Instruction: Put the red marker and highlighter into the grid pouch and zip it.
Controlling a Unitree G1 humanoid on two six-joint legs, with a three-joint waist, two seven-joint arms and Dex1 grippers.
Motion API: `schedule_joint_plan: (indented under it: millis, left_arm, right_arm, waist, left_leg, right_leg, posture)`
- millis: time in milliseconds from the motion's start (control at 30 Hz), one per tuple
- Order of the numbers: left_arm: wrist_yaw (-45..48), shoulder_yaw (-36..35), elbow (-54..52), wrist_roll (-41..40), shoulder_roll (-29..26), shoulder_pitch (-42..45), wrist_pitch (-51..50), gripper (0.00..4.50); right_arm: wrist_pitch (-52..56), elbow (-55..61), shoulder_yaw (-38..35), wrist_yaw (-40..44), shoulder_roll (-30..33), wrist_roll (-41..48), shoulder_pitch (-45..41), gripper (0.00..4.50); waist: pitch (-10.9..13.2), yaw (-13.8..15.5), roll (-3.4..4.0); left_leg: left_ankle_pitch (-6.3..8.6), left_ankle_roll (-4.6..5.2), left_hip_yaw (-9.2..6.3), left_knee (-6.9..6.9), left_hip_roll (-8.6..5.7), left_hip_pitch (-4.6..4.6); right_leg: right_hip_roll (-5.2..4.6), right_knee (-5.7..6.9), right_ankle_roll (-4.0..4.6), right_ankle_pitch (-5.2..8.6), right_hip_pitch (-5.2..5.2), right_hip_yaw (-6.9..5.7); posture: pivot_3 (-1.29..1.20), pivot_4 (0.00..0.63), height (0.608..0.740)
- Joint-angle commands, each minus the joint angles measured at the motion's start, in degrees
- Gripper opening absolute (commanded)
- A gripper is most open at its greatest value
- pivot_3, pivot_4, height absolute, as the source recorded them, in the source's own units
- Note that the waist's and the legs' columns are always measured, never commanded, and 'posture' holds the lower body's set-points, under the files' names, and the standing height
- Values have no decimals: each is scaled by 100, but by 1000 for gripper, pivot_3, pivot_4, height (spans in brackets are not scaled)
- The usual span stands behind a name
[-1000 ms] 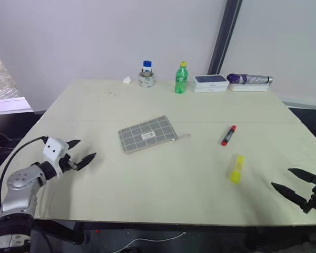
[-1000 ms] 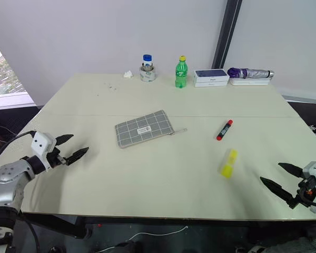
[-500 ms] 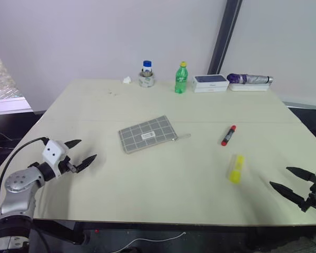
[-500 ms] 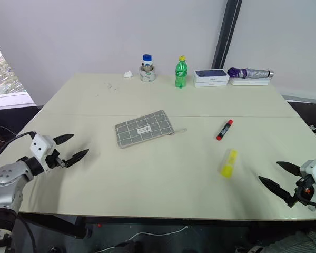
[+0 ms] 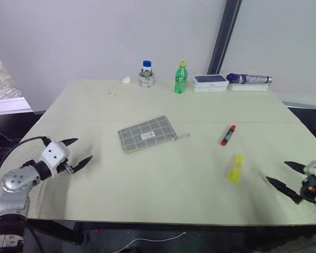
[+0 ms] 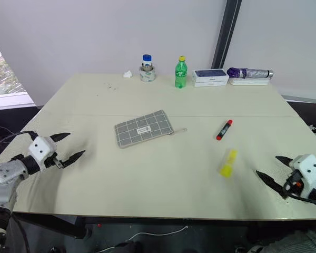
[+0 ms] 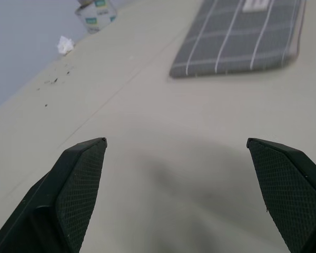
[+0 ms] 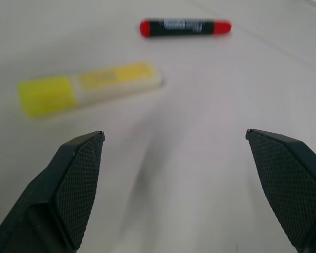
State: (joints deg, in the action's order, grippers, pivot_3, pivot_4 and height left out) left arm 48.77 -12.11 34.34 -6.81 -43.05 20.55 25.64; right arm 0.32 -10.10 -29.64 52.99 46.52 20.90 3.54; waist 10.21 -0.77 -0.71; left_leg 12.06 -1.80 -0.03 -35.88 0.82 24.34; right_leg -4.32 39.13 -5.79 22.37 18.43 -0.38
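I see both my left gripper [image 5: 80,153] and right gripper [image 5: 284,177] spread wide and empty over the counter [image 5: 163,179], grid pouch [image 5: 147,134] mid-counter, red marker [image 5: 228,135] and highlighter [image 5: 235,168] lying apart to its right.

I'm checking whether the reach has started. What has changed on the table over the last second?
The right pincer has eased a little forward toward the highlighter, open and empty. The left pincer hovers open, about where it was. The highlighter, red marker and grid pouch lie untouched, the pouch not yet opened.
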Motion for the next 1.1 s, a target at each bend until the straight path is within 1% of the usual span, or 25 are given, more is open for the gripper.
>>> schedule_joint_plan:
  millis: [33, 67, 100, 167, 233, 333, 400, 467, 500, 567, 633, 767, 867, 900, 933, 1000, 1100]
  left_arm:
    - [-555, -36, 347, 243, -40, 471, 354, 4500]
    - [-655, 110, 527, 479, -62, 606, 657, 4500]
    - [-767, 325, 764, 772, -21, 812, 1069, 4500]
    - [-787, 642, 1178, 1075, 83, 1140, 1594, 4500]
    - [-671, 938, 1542, 1249, 178, 1386, 2113, 4500]
    - [-1039, 1480, 1978, 1968, 150, 1777, 3020, 4500]
    - [-1244, 1725, 2285, 2290, 108, 2010, 3367, 4500]
    - [-1456, 1915, 2573, 2567, 39, 2181, 3558, 4500]
    - [-1518, 1981, 2687, 2642, 6, 2234, 3642, 4500]
    - [-1649, 2102, 2890, 2770, -40, 2301, 3744, 4500]
    - [-2008, 2243, 3040, 3011, -10, 2360, 3802, 4500]
    - [-3024, 2755, 3160, 3859, 90, 2509, 3770, 4500]
    - [-3577, 2985, 3270, 4169, 179, 2663, 3692, 4500]
    - [-3721, 3040, 3308, 4238, 215, 2716, 3652, 4500]
    - [-3833, 3096, 3346, 4295, 237, 2765, 3625, 4500]
    - [-4004, 3214, 3392, 4402, 263, 2843, 3609, 4500]
    - [-4071, 3346, 3416, 4460, 264, 2934, 3663, 4500]
  right_arm:
    - [250, 610, 267, -400, -145, 50, -397, 4463]
    - [435, 650, 546, -618, -258, -84, -703, 4463]
    - [543, 507, 959, -979, -573, -302, -1339, 4463]
    - [565, 104, 1548, -1457, -1104, -663, -2318, 4463]
    - [398, -393, 2086, -1758, -1511, -1199, -2960, 4463]
    - [61, -1527, 2730, -2405, -1887, -2012, -3861, 4463]
    - [-207, -2129, 2874, -2665, -2128, -2151, -4309, 4463]
    - [-491, -2615, 2998, -2821, -2292, -2276, -4656, 4463]
    - [-602, -2802, 3019, -2875, -2367, -2305, -4793, 4463]
    - [-756, -3249, 3060, -3123, -2458, -2438, -5056, 4463]
    - [-830, -3849, 3203, -3467, -2469, -2717, -5301, 4463]
    - [-938, -4802, 3379, -4081, -2586, -3091, -5767, 4463]
    - [-1093, -5268, 3476, -4192, -2705, -3212, -5979, 4463]
    - [-1109, -5375, 3387, -4053, -2784, -3089, -6027, 4463]
    - [-1150, -5439, 3299, -3889, -2864, -2959, -6058, 4237]
    - [-1199, -5562, 3355, -3954, -2973, -3044, -6133, 3687]
    - [-1251, -5700, 3370, -4165, -3170, -3109, -6297, 2123]
  waist:
    - [0, 0, 0]
    - [0, 1, -2]
    - [-1, -5, -3]
    - [-1, -59, -3]
    - [-1, -36, 0]
    - [-1, 11, -1]
    - [-1, 42, -1]
    - [-1, 23, -1]
    - [-1, 3, -1]
    - [-1, -30, -1]
    - [-1, -38, -1]
    - [-2, 0, -1]
    - [-3, 3, 1]
    - [-3, 1, 1]
    - [-4, -1, 1]
    - [-4, -6, 2]
    - [-4, -14, 2]
  left_leg:
    - [0, 0, -1, -1, 0, 1]
    - [0, 0, -1, -2, 0, 1]
    - [0, 0, -1, -2, 0, 2]
    - [-1, -2, 3, -3, 2, -2]
    - [-9, -14, 3, -1, 1, -2]
    - [-25, -40, 6, 6, 2, 23]
    - [-27, -44, 10, 5, -3, 53]
    - [-28, -44, 8, -14, -5, 103]
    - [-29, -44, 9, -16, -8, 113]
    - [-29, -43, 10, -17, -9, 109]
    - [-31, -46, 10, -18, -9, 101]
    - [-32, -46, 9, -19, -7, 97]
    - [-33, -45, 9, -25, -12, 96]
    - [-34, -45, 9, -26, -13, 95]
    - [-34, -46, 9, -26, -13, 93]
    - [-35, -47, 9, -25, -13, 91]
    - [-37, -50, 10, -26, -13, 92]
  right_leg:
    - [2, 2, 0, 0, 1, -1]
    - [5, 3, 0, 0, 1, -1]
    - [7, 2, -1, 0, 1, -2]
    - [12, 3, -2, -2, 3, -4]
    - [17, 16, -3, -5, 12, 0]
    - [18, 15, -4, -5, 46, 1]
    - [11, 13, -5, -5, 73, 0]
    - [9, 15, -5, -5, 117, -2]
    - [8, 17, -7, -6, 125, -3]
    - [5, 19, -8, -6, 123, -3]
    - [5, 33, -8, -6, 123, -2]
    - [6, 40, -8, -6, 120, -1]
    - [1, 51, -8, -6, 119, -1]
    - [0, 55, -8, -6, 119, -1]
    - [1, 58, -8, -6, 119, -1]
    - [1, 66, -8, -6, 121, -1]
    - [1, 72, -8, -6, 123, 0]
  posture:
    - [0, 150, 740]
    - [0, 150, 740]
    - [0, 150, 740]
    - [0, 150, 740]
    - [0, 150, 740]
    - [0, 150, 740]
    - [0, 150, 740]
    - [0, 150, 740]
    - [0, 150, 740]
    - [0, 150, 740]
    - [0, 150, 740]
    - [0, 150, 740]
    - [0, 150, 740]
    - [0, 150, 740]
    - [0, 150, 740]
    - [0, 150, 740]
    - [0, 150, 740]
